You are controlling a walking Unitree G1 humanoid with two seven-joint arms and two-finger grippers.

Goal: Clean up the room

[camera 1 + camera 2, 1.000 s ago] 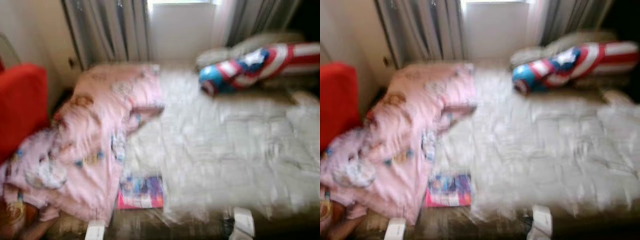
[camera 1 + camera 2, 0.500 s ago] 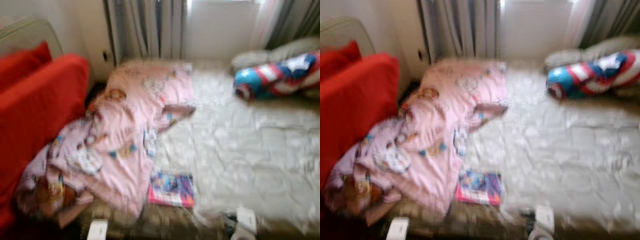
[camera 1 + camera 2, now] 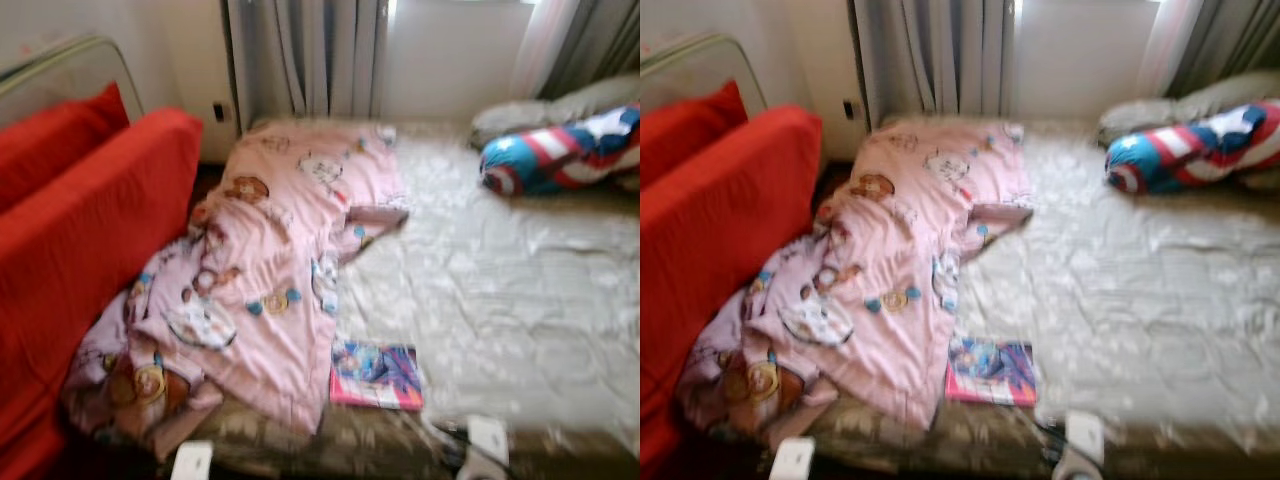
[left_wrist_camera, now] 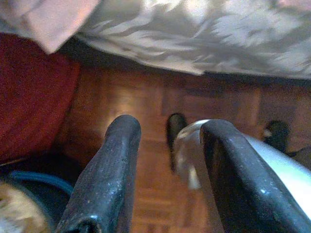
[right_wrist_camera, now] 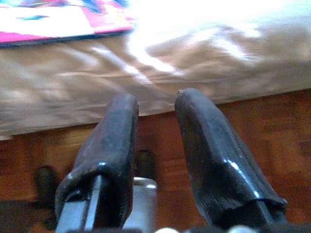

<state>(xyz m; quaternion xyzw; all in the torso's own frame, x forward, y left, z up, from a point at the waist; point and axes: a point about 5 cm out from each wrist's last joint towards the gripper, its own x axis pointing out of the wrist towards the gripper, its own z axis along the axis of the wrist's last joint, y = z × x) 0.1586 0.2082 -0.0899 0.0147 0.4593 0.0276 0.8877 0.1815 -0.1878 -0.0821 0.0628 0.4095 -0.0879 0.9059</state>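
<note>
Flat pink-and-blue picture book point(image 3: 376, 374) lies at the bed's near edge, lower centre, ahead of the empty, parted right gripper point(image 5: 155, 145), which looks nearer than the likewise spread left gripper point(image 4: 167, 165).

head cams down on bed point(image 3: 500, 290), wrist cams floorward
</note>
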